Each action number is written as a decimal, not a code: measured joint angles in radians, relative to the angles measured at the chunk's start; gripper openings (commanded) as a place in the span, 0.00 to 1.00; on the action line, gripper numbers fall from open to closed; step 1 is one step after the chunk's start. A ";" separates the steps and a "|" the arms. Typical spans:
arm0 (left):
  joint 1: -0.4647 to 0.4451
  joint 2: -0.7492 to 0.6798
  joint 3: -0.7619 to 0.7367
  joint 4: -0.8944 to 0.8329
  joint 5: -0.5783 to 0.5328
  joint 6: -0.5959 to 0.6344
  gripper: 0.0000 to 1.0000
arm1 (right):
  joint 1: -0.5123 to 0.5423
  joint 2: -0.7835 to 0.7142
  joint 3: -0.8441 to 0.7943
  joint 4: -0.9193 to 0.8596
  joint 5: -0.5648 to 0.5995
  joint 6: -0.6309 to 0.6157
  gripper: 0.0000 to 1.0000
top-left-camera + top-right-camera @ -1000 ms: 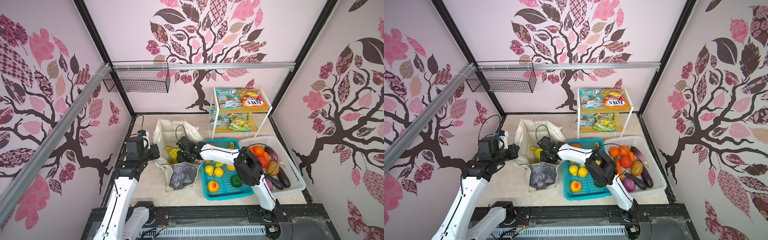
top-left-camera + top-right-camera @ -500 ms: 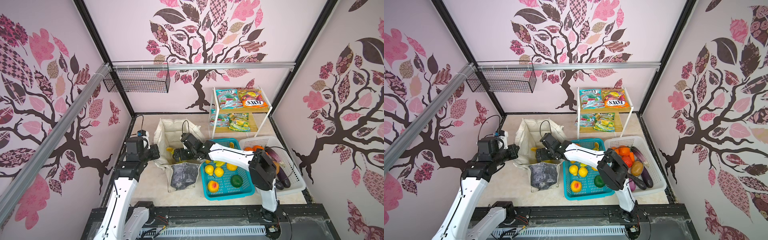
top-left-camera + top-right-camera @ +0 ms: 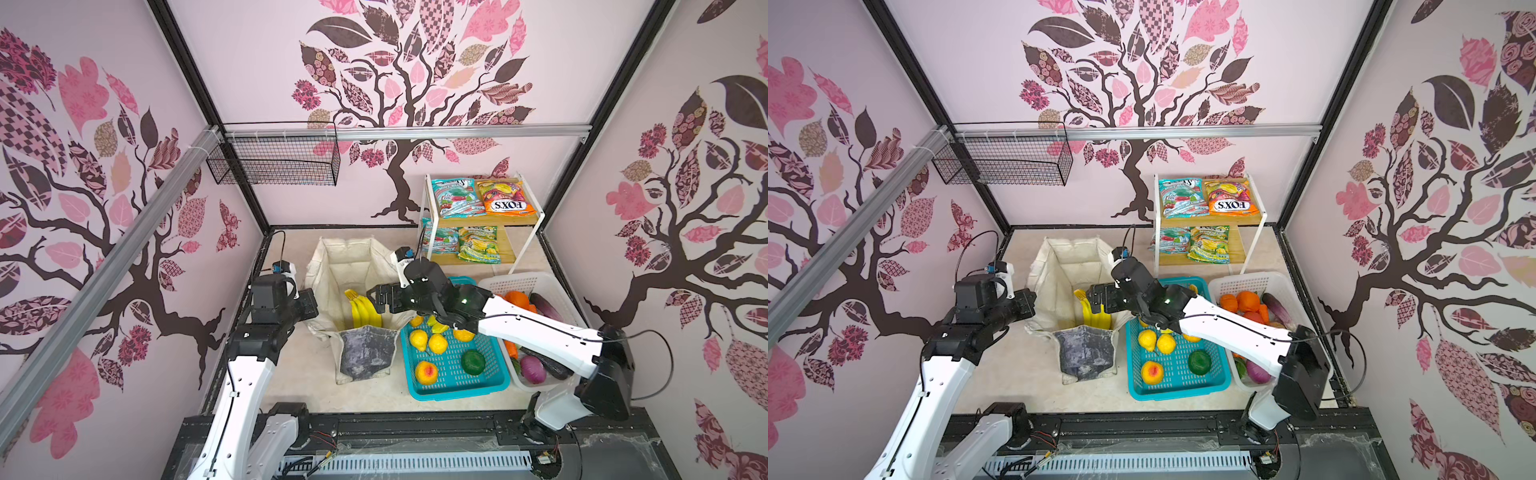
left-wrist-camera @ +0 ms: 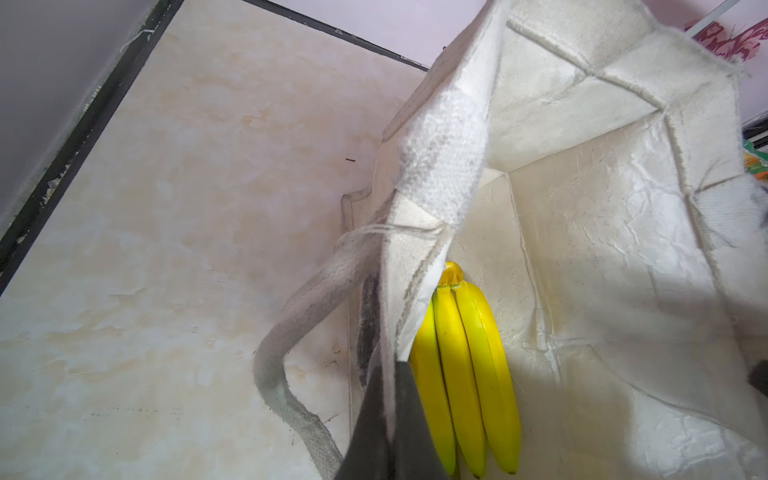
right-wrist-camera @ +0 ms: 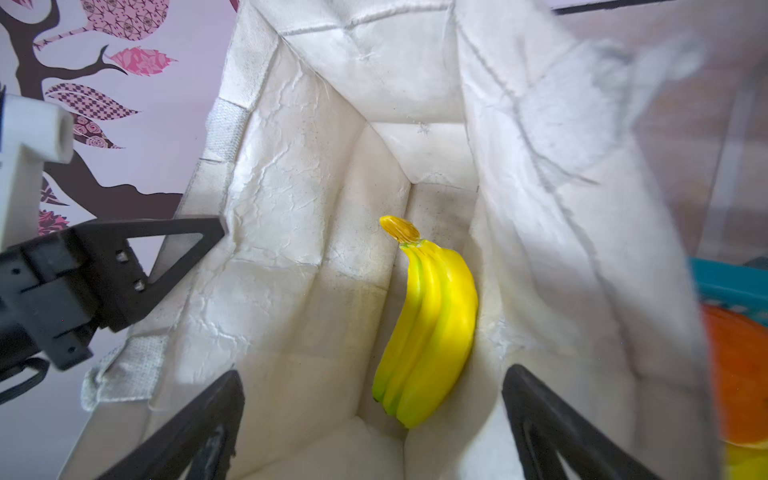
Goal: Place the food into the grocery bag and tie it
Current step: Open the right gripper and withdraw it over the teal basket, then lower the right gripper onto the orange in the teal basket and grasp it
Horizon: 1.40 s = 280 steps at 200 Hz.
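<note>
1. Left jaws: clenched on the left rim of the grocery bag [image 3: 353, 266], holding its mouth open. If the canvas slides out of the pinch, we expect that wall to slump across the opening.
2. Banana bunch [image 3: 362, 309]: lying on the bag's floor, toward the near side. It is the only food we see inside.
3. Right jaws: released and empty, poised over the bag's right rim. On the way out, a finger could catch the rim or a handle and tug the bag against the left hold.
4. Teal basket [image 3: 457, 388]: just right of the bag, so a dragged bag would push into it.
5. Orange [image 3: 516, 299] in the white basket [image 3: 519, 282] and FOX'S packet [image 3: 505, 201] on the far-right shelf [image 3: 508, 243]: not yet bagged. We judge that the packet's glossy film may slip from a pinch.
</note>
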 measured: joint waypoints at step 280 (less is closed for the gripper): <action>-0.002 -0.025 -0.013 0.002 -0.028 -0.008 0.00 | -0.307 -0.032 -0.399 0.143 -0.043 -0.170 0.89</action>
